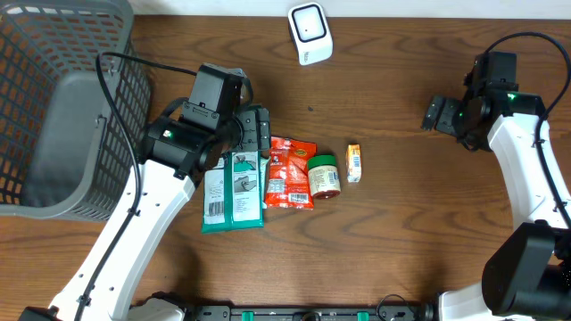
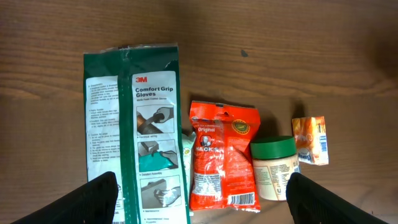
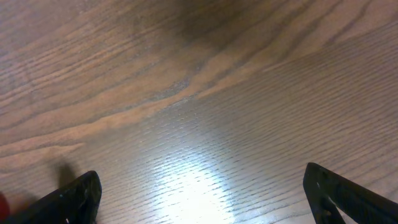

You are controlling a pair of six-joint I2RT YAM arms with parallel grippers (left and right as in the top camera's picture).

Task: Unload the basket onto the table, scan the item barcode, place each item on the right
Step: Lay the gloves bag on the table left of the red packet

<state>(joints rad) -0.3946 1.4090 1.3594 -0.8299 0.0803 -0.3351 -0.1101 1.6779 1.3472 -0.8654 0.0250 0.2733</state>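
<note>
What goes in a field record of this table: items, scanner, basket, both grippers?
items, in a row: gloves pack, red bag, jar, orange box
scanner: far edge of table, untouched
basket: left side
left gripper: open, above gloves pack and red bag, holding nothing
right gripper: open, over bare table

Grey mesh basket [image 1: 27, 62] (at the left edge) on brown wooden table [image 1: 393, 223]

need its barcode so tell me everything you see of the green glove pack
The 3M Comfort Grip Gloves pack is a dark-green plastic bag with two white printed panels, lying flat on the wooden table, leftmost in the row. In the overhead view what looks like a barcode sits near its lower left corner. The left gripper hovers above, jaws open.
</note>
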